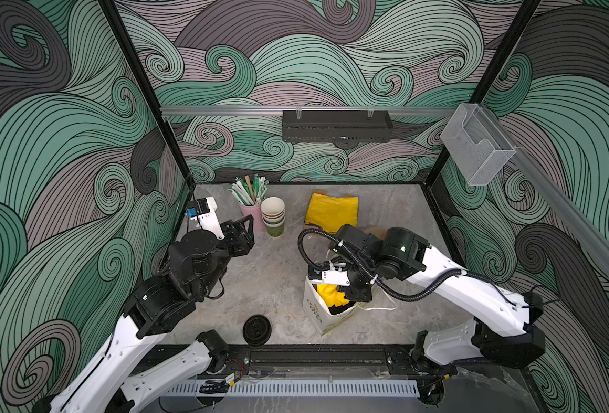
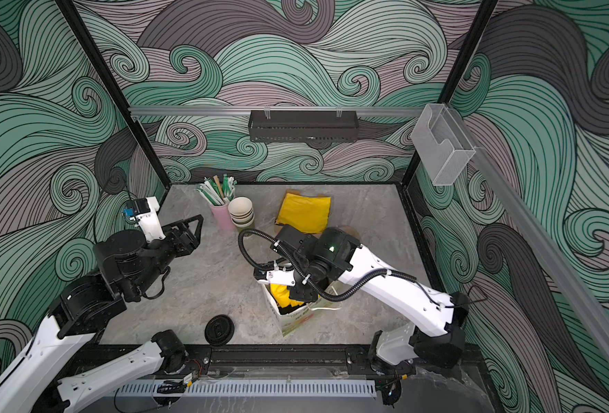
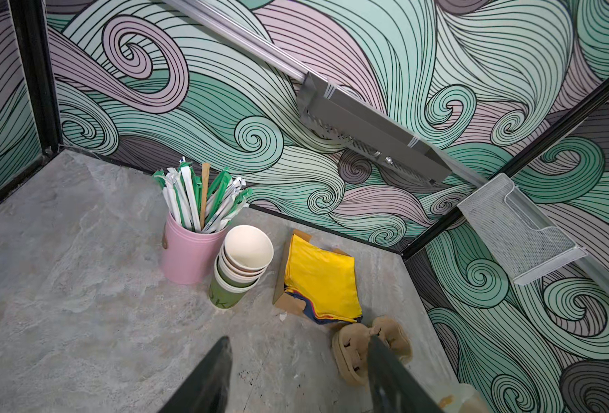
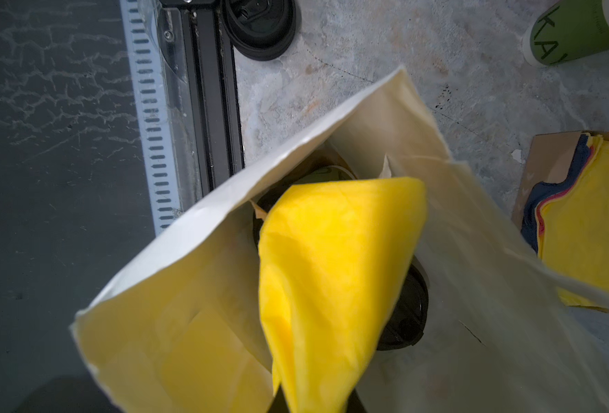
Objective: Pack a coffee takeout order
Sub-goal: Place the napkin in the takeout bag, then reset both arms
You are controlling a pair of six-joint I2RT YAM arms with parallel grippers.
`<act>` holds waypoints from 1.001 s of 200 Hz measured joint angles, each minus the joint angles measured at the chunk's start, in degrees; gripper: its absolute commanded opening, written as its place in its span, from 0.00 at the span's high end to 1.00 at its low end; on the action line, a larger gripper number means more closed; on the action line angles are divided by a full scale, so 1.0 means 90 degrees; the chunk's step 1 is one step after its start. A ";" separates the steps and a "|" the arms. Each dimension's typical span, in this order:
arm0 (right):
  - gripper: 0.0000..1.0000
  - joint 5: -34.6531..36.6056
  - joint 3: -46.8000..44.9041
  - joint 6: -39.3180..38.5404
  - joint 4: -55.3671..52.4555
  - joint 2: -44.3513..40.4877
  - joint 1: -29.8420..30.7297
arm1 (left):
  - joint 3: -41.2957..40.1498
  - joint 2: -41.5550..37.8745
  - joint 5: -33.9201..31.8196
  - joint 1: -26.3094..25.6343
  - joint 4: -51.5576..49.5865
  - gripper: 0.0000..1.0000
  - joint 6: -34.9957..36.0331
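Your left fingers (image 3: 213, 375) stand apart and empty above the surface (image 3: 81, 286), pointing toward the cup stack (image 3: 245, 264). Your right fingers (image 1: 353, 296) hang at the mouth of the bag (image 4: 188, 286). Inside it a napkin (image 4: 335, 271) drapes over a black lid (image 4: 406, 314). You cannot tell whether the right fingers grip the napkin.

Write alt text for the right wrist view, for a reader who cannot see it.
A bright yellow napkin hangs in the open mouth of a pale paper bag, partly covering a black cup lid inside. Beyond the bag, on the grey table, are a loose black lid, a stack of yellow napkins and an olive-green cup.
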 measured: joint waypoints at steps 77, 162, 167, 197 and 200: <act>0.29 0.0046 0.0697 0.0719 0.0359 -0.0520 -0.0005 | -0.0085 0.0206 -0.0036 0.0000 -0.0002 0.38 -0.0231; 0.16 0.4969 -0.0704 0.4639 0.0792 -0.3478 -0.1974 | -0.0903 0.0097 -0.1576 0.0284 -0.0170 0.37 -0.0289; 0.15 0.5088 -0.1003 0.4772 0.0865 -0.3653 -0.2305 | -0.1066 0.0058 -0.1656 0.0432 -0.0155 0.37 -0.0284; 0.08 0.4988 -0.3045 0.5214 0.1715 -0.4024 -0.4580 | -0.1974 0.0061 -0.1741 0.1591 -0.0083 0.36 -0.0134; 0.08 0.4957 -0.3230 0.5217 0.1855 -0.3983 -0.4777 | -0.2055 0.0095 -0.1746 0.1715 -0.0053 0.36 -0.0095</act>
